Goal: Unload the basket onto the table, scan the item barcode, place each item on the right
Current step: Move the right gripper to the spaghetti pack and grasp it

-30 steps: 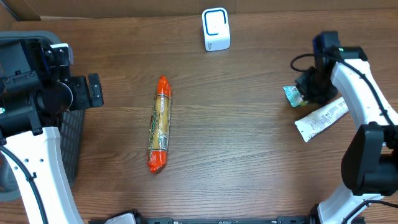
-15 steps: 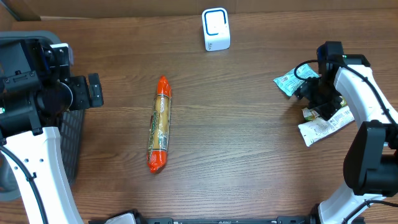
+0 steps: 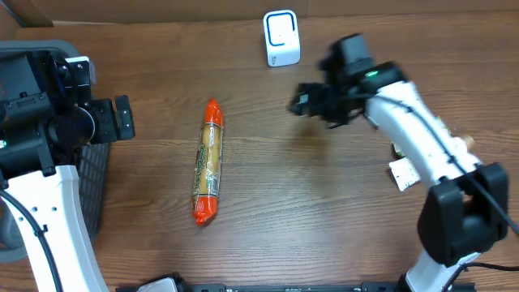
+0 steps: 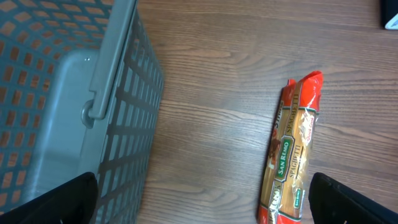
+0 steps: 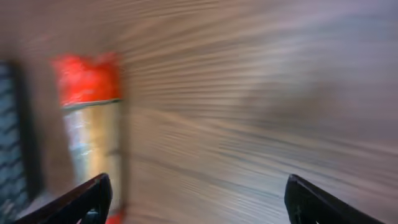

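My right end effector [image 3: 302,104]: wide, empty, 2 o'clock of the spaghetti packet [image 3: 207,162].
My left end effector [image 3: 123,119]: wide, empty.
Risk: glancing grip rolls it, wrong face toward scanner [image 3: 281,38] at its 1 o'clock.

The overhead camera looks straight down on the whole table [image 3: 308,211], with both arms in frame. The left wrist camera looks down from close by, past the left claw [image 4: 202,208]: the basket [image 4: 124,99] lies beyond one finger, the pasta packet [image 4: 291,155] nearer the other. The right wrist camera, blurred, faces the same packet ahead of the right claw [image 5: 205,205].
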`<state>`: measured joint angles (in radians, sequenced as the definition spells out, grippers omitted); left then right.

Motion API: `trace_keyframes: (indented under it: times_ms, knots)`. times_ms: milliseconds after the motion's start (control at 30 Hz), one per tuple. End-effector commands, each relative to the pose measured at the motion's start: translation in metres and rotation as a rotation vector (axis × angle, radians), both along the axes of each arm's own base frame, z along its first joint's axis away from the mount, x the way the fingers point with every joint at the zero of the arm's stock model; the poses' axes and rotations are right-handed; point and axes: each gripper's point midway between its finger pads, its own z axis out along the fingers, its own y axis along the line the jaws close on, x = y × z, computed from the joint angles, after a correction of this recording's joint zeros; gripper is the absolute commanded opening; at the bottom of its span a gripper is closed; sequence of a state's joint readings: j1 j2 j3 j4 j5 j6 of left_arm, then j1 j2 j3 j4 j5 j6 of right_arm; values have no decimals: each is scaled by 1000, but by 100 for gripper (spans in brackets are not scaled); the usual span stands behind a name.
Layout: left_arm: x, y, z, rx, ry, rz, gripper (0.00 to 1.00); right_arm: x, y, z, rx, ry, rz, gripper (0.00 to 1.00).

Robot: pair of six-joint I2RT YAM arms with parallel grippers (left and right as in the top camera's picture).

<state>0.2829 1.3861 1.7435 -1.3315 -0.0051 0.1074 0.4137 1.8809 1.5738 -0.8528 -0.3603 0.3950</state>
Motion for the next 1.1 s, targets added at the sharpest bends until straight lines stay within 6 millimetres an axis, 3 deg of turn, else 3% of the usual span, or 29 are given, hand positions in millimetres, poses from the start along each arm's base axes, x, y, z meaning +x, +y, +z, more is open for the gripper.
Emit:
trace_keyframes:
  times_ms: [0, 33, 100, 133, 300, 567, 667, 967, 1067]
  knots:
    - [0, 0, 3, 14, -4, -12, 100, -17, 66, -1, 60, -25, 94, 90]
    - [0, 0, 3, 14, -4, -13, 100, -23, 93, -10, 65, -43, 124, 92]
    - [0, 0, 3, 15, -4, -13, 100, -30, 120, -22, 77, -58, 159, 92]
    - [0, 0, 3, 15, -4, -13, 99, -37, 143, -32, 91, -74, 199, 91]
    - [0, 0, 3, 14, -4, -12, 100, -44, 174, -49, 66, -94, 242, 86]
    - [0, 0, 3, 15, -4, -13, 99, -59, 201, -77, -86, -109, 325, 84]
    - [0, 0, 3, 15, -4, -13, 100, -58, 203, -81, -91, -103, 328, 75]
    - [0, 0, 3, 14, -4, -12, 100, -59, 203, -88, -98, -92, 331, 64]
    - [0, 0, 3, 15, -4, -13, 99, -60, 202, -88, -101, -89, 331, 50]
